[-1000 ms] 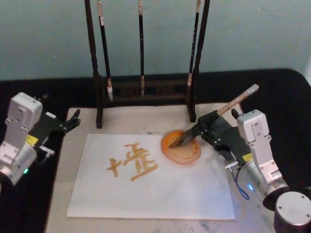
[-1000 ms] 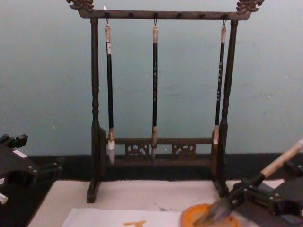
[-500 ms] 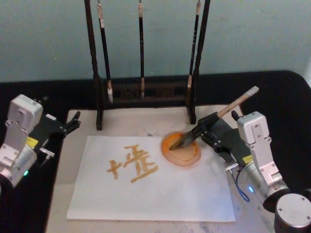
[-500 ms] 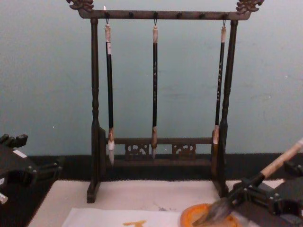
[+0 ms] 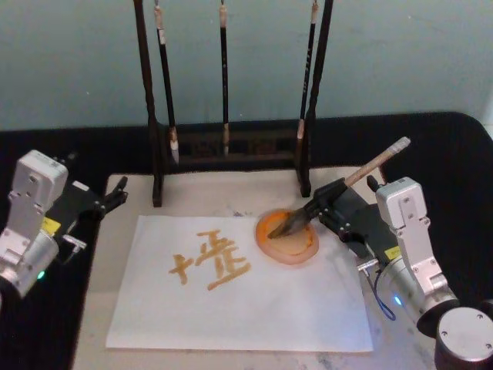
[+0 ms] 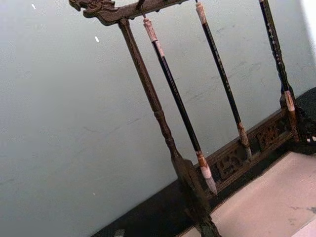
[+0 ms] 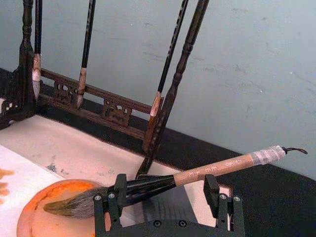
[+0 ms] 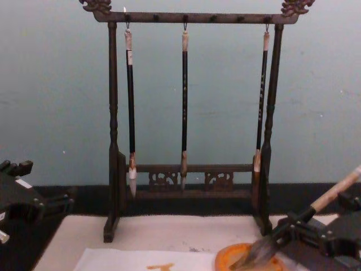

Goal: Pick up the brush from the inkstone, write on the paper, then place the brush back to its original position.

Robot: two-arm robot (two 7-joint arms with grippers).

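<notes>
Looking at the brush (image 5: 371, 164): lying with its bushy bristles down inside the inkstone (image 5: 302, 255), black lower shaft crossing the dish's far right rim, tan upper shaft slanting up toward the far right with the cord loop at its end. Sitting just right of the orange strokes on the paper (image 5: 231, 308), the dish overlapping the sheet's far right part.

Judging the step: writing looking done, a full character showing in orange, so being in the put-back stage, with the bristles already in the dish. Finding the right gripper (image 5: 329, 202) at the black shaft just right of the dish, its fingers (image 7: 118, 191) standing spread well apart in the right wrist view, with the shaft running past them rather than being pinched. Reading that as a released claw.

Calling next, probably, for drawing that claw back toward the near right without nudging the shaft, or tipping the dish and smearing the sheet.

Noting the left gripper (image 5: 115, 193) parked at the left, just off the beige mat (image 5: 208, 193); that claw is set fully open.

Struggling to make out whether the raised shaft is leaning on a finger or balancing on the dish rim alone. Seeing the brush rack (image 8: 186, 17) with its three thin hanging brushes (image 8: 184, 101) cut off at the top in the head view, and the dish cut off at the bottom of the chest view.
</notes>
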